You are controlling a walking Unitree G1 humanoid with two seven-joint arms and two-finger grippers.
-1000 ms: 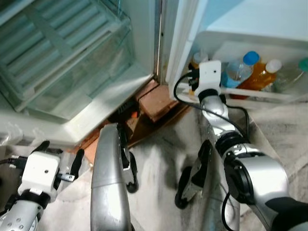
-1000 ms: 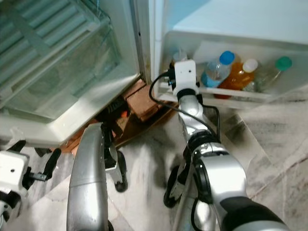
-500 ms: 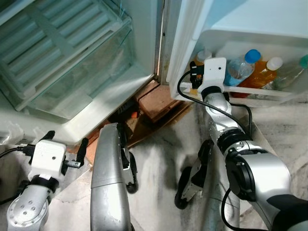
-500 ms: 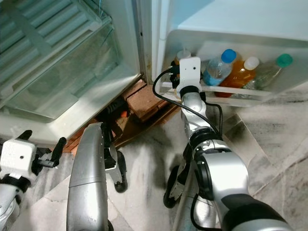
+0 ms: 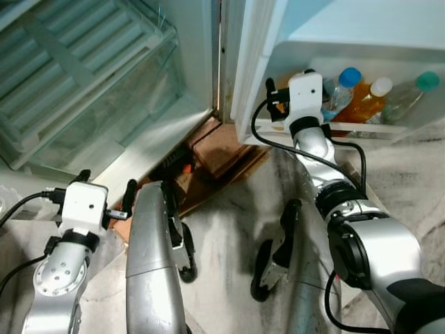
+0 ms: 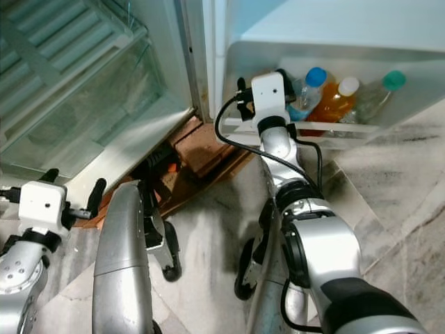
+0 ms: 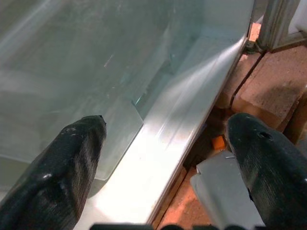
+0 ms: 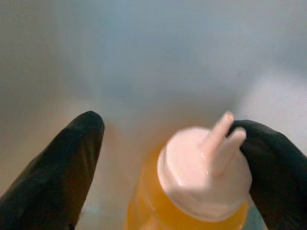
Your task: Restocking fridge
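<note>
the left gripper (image 5: 104, 193) had come up closer to the fridge's glass drawer (image 5: 104, 104), fingers apart. the right gripper (image 8: 168, 163) sat wide open around a yellow squeeze bottle (image 8: 192, 191) in the door shelf (image 5: 389, 129), maybe touching one finger.

The robot had two shiny silver arms with round joints. Each wrist wore a white box. The left gripper (image 5: 104, 195) and right gripper (image 8: 168, 158) had fat black fingers. Black cables (image 5: 268, 146) looped along the arms.
</note>
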